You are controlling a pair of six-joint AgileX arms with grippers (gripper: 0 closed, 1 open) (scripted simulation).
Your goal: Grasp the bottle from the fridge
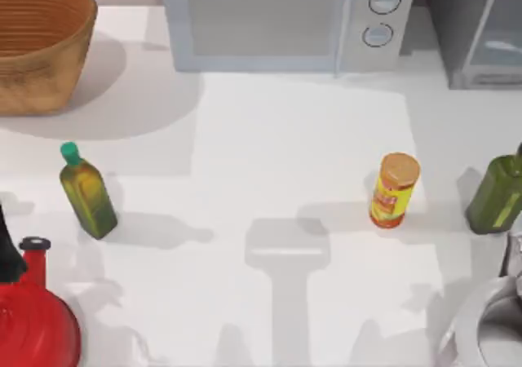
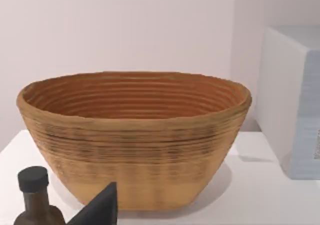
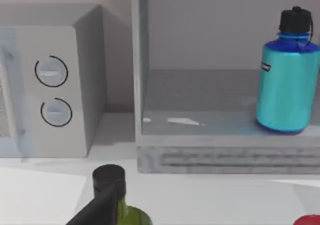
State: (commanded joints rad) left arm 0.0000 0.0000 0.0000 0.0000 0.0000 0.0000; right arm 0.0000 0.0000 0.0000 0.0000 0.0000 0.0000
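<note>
The blue bottle point(image 3: 287, 80) with a black cap stands upright on the floor inside the dark grey fridge point(image 3: 225, 152), seen in the right wrist view. From above, the fridge point(image 1: 477, 33) sits at the table's far right corner. A dark part of my right gripper point(image 3: 100, 207) shows at the near edge of its wrist view, well short of the fridge and beside a dark green bottle point(image 3: 125, 212). A dark part of my left gripper point(image 2: 100, 207) faces the woven basket point(image 2: 135, 135).
A light grey microwave point(image 1: 285, 20) with two dials stands left of the fridge. On the table are an olive-yellow bottle point(image 1: 86, 192), an orange-lidded canister point(image 1: 394, 192), the dark green bottle point(image 1: 495, 194), a red vessel point(image 1: 33, 318) and a silver vessel point(image 1: 489, 326).
</note>
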